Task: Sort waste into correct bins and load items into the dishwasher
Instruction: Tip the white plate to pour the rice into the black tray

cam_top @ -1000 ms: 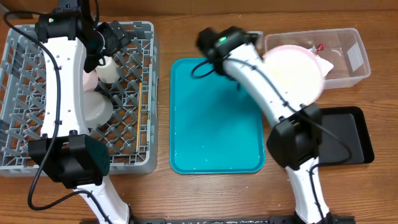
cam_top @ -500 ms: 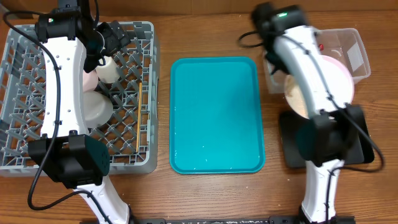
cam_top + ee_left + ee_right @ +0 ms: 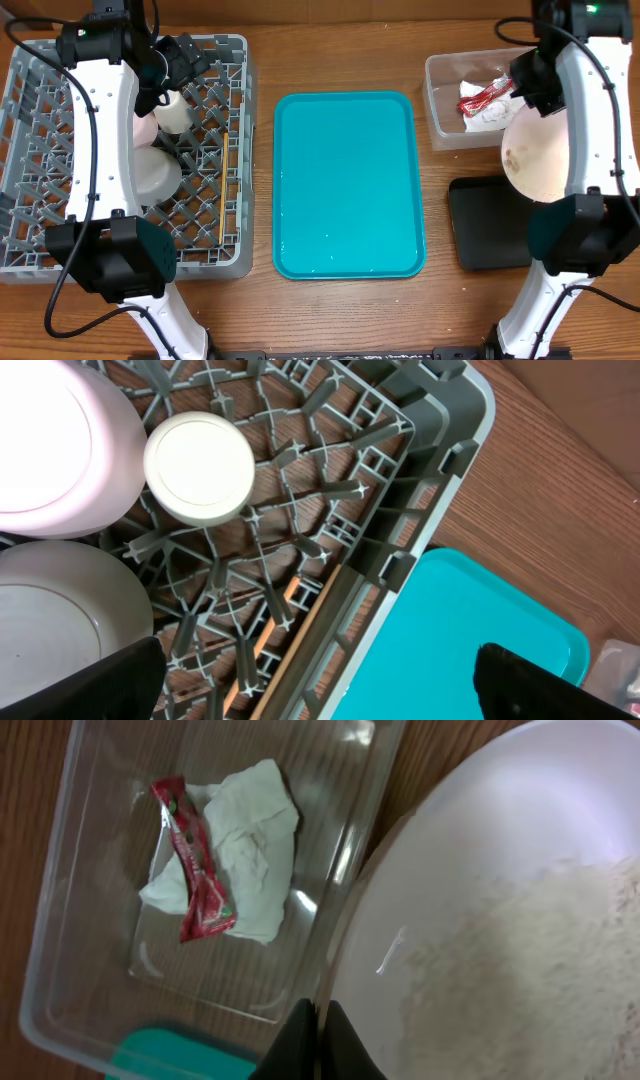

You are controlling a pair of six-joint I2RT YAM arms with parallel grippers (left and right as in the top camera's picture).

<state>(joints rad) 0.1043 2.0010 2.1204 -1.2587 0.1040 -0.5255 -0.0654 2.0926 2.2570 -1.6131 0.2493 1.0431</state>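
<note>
My right gripper (image 3: pixel 528 82) (image 3: pixel 320 1042) is shut on the rim of the round pale plate (image 3: pixel 538 158) (image 3: pixel 480 860). It holds the plate tilted between the clear tub (image 3: pixel 445 132) (image 3: pixel 70 920) and the black tray (image 3: pixel 490 235). Pale crumbs (image 3: pixel 530 980) cling to the plate. The white napkin (image 3: pixel 492 113) (image 3: pixel 255 830) and red wrapper (image 3: pixel 483 97) (image 3: pixel 195 870) lie in the tub. My left gripper (image 3: pixel 182 62) (image 3: pixel 315 685) is open over the grey dish rack (image 3: pixel 30 250) (image 3: pixel 450 450). The rack holds the white cup (image 3: pixel 172 110) (image 3: pixel 198 467), pale bowl (image 3: pixel 143 128) (image 3: pixel 50 450), white bowl (image 3: pixel 150 172) (image 3: pixel 60 610) and chopsticks (image 3: pixel 233 170) (image 3: pixel 300 620).
The flat teal serving tray (image 3: pixel 345 185) (image 3: pixel 480 630) lies on the wooden table between the rack and the bins. The tub stands at the back right and the black tray in front of it.
My right arm has swung the plate to the right, to above the black tray's back edge. The left arm has not moved.
</note>
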